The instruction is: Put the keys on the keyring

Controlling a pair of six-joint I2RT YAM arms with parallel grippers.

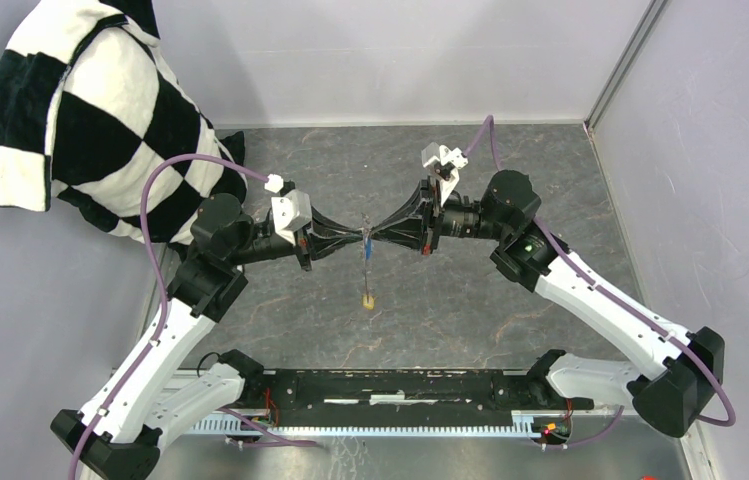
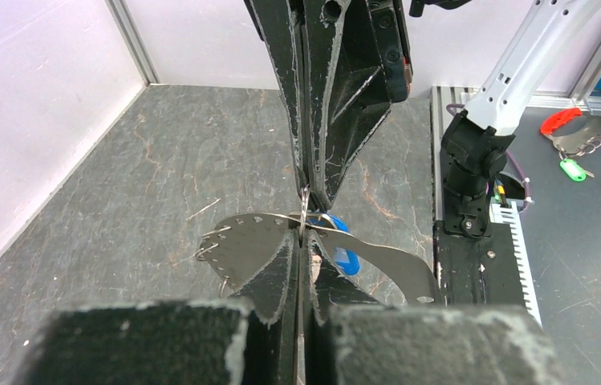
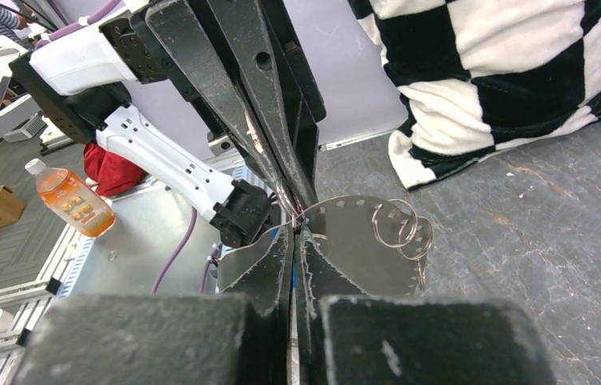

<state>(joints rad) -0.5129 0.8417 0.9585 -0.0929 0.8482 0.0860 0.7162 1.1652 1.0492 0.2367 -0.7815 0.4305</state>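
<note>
The keyring (image 1: 367,268) hangs edge-on between both arms above the table. In the wrist views the keyring (image 2: 241,249) is a thin curved grey metal plate with holes along its rim, and the keyring (image 3: 353,241) carries small wire rings (image 3: 397,224). My left gripper (image 1: 358,238) and right gripper (image 1: 378,238) meet tip to tip on its upper edge. The left gripper (image 2: 303,234) is shut on it. The right gripper (image 3: 294,228) is shut on the wire at the same spot. The blue key (image 2: 347,255) hangs just behind the plate. The yellow key (image 1: 368,297) dangles at its near end.
A black-and-white checkered cloth (image 1: 100,110) is heaped at the back left corner. Grey walls close the table at the back and right. A black rail (image 1: 400,385) runs along the near edge. Off the table, a bench holds an orange bottle (image 3: 72,200).
</note>
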